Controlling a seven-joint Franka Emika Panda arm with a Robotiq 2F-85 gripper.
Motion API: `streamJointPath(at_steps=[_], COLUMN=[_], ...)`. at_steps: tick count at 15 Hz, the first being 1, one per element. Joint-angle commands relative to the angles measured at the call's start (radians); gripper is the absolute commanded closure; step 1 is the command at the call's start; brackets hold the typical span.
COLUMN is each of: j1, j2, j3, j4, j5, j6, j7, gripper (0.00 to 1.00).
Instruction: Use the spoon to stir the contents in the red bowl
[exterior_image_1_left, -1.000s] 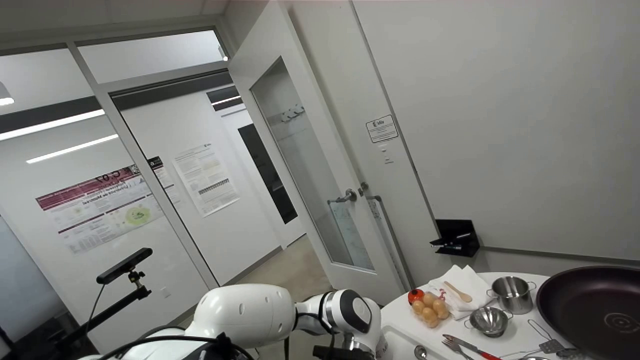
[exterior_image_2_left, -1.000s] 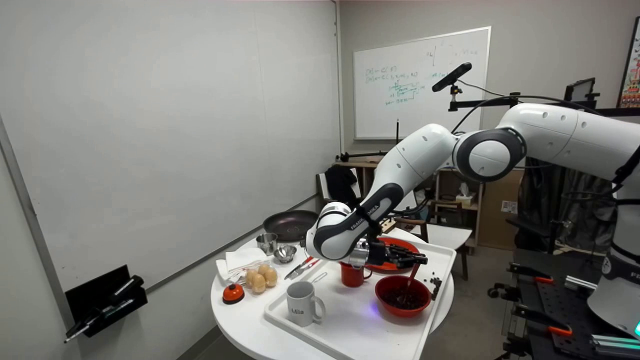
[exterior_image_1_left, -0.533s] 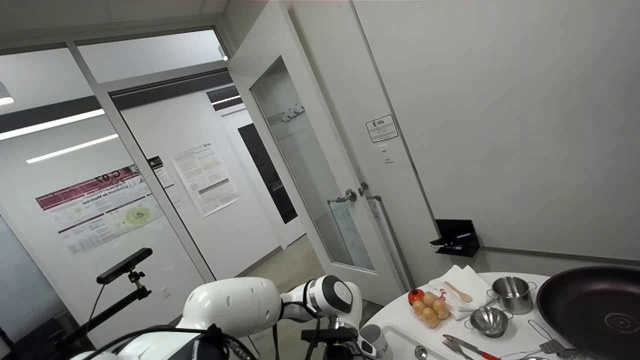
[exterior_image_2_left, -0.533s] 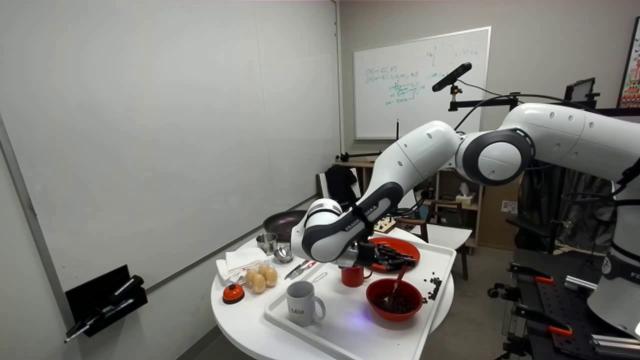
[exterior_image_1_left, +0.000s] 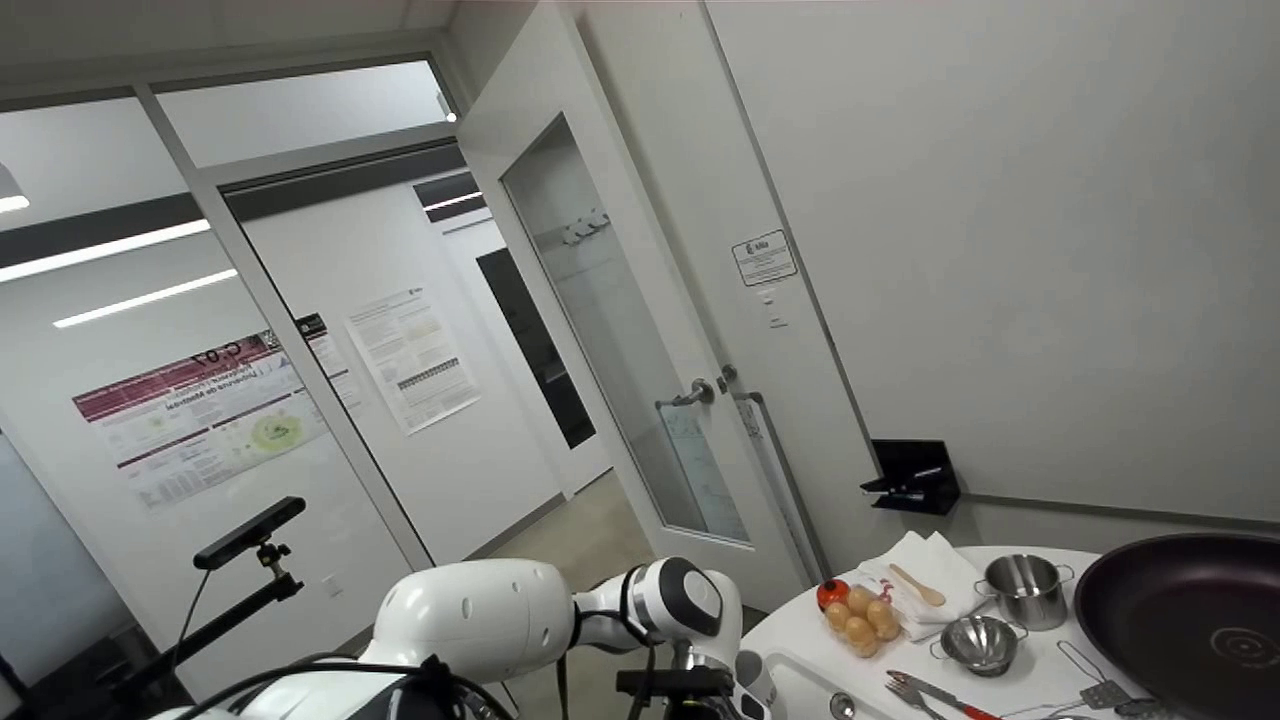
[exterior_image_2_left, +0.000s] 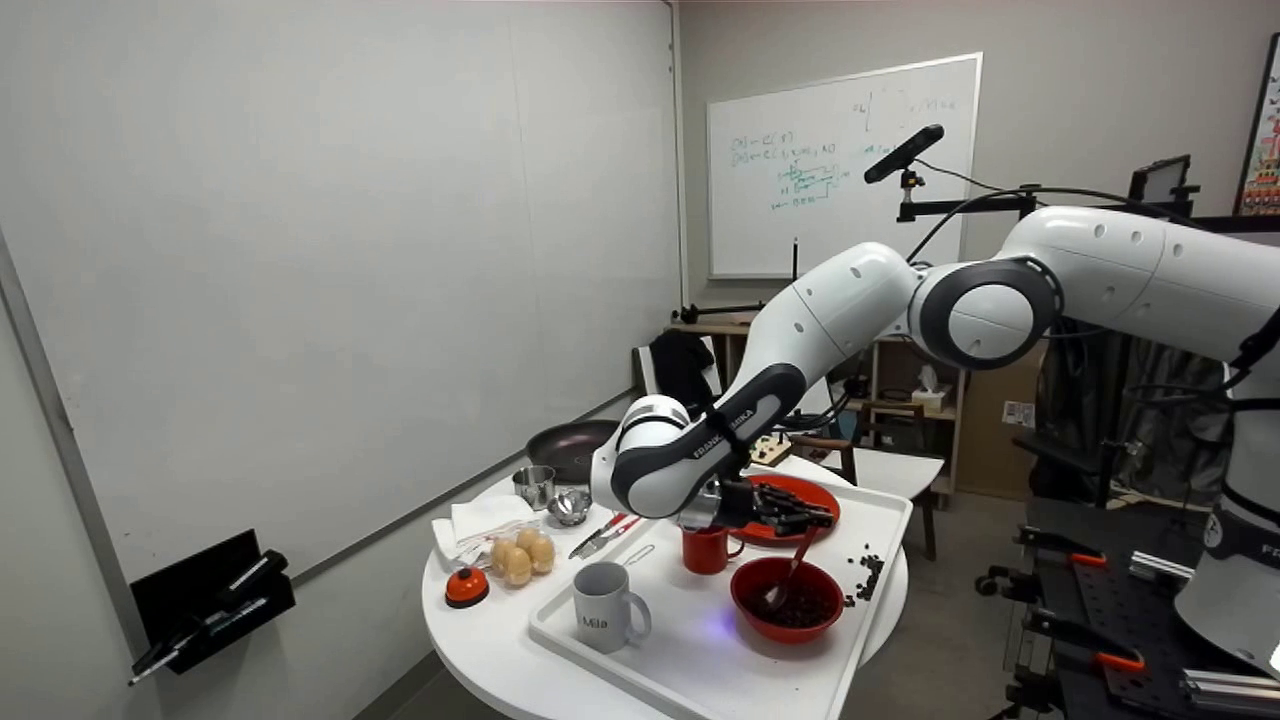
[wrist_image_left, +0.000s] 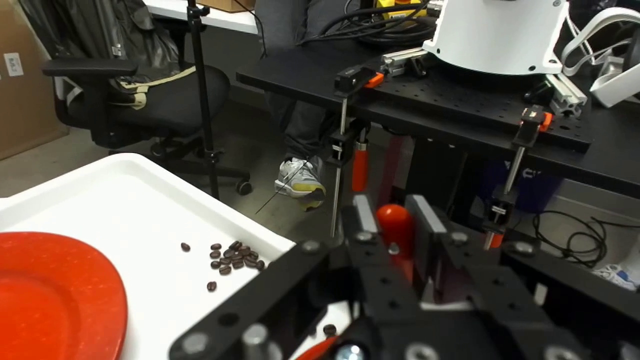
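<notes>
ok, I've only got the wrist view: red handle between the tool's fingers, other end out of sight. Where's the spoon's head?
Observer: An exterior view has the spoon's head down inside the red bowl.
Operator: Anything in there to stir?
Observer: Yes, dark contents, lying below the rim; coffee beans, by the look of them.
Operator: Anything near the bowl I could clip?
Observer: A red mug stands close by on the tray.
</notes>
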Motion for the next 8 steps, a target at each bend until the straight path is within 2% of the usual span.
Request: streamJointPath(at_steps=[1,8], j1=[-0.056,-0.152], j2=[-0.031,-0.074], j3=[-0.004,0.0], j4=[-0.082,-0.213], j5=[0.031,0.091], j6=[0.023,0.051], j7=[0.025,0.076], gripper=[0.91,0.91])
